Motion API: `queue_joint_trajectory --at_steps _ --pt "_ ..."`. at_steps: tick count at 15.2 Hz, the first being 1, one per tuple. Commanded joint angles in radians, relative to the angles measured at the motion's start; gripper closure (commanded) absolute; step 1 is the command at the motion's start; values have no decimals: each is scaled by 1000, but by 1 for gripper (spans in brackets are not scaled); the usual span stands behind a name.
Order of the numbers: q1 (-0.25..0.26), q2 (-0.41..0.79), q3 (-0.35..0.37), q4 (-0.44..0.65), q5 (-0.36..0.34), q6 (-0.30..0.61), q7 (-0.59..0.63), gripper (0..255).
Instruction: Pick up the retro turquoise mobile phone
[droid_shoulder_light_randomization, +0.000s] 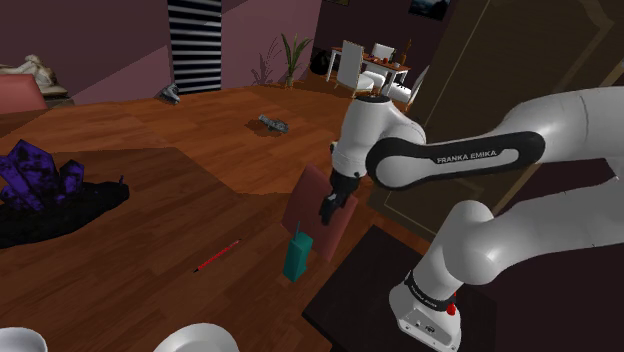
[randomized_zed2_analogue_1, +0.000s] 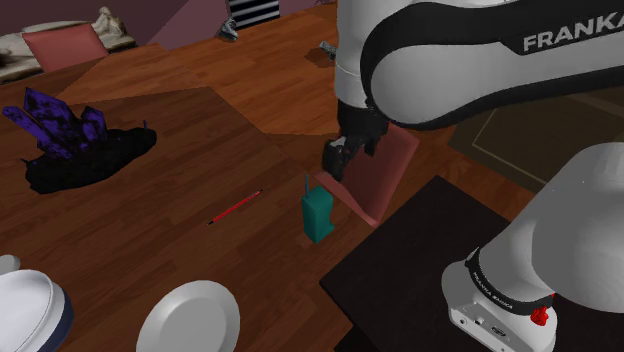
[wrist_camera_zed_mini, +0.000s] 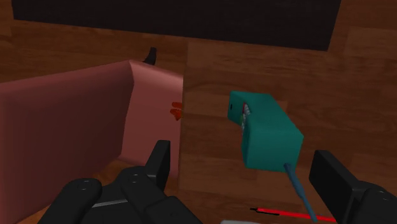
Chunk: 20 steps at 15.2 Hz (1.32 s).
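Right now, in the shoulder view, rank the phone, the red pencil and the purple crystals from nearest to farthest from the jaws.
1. Phone: upright on the wood, close by, just below and left in that view.
2. Red pencil: lying flat, further toward the view's left.
3. Purple crystals: far off at the view's left edge.

In the shoulder view, a pink chair (droid_shoulder_light_randomization: 308, 200) stands just beside the phone (droid_shoulder_light_randomization: 296, 258) at its 1 o'clock, and the dark stand (droid_shoulder_light_randomization: 372, 292) blocks 4 o'clock. A pen (droid_shoulder_light_randomization: 216, 256) lies apart at 9 o'clock, with bare table (droid_shoulder_light_randomization: 255, 275) between, open to a gripper.
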Motion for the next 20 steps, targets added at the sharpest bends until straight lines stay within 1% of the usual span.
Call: queue_joint_trajectory --at_steps 1,4,7,8,12,15,17,18,20 --pt "2 71 42 -18 6 101 39 0" --pt "-5 186 108 -24 -2 233 108 0" --pt "-31 318 179 -13 -44 362 195 0" --pt "-32 323 181 -12 -47 367 199 0" --pt "-48 382 199 -29 -72 440 223 0" --pt "-69 440 216 -40 -106 505 252 0" --pt "-68 440 216 -40 -106 505 252 0" --pt "-69 441 215 -40 -107 507 252 255" --pt "-69 440 215 -41 -106 506 251 255"
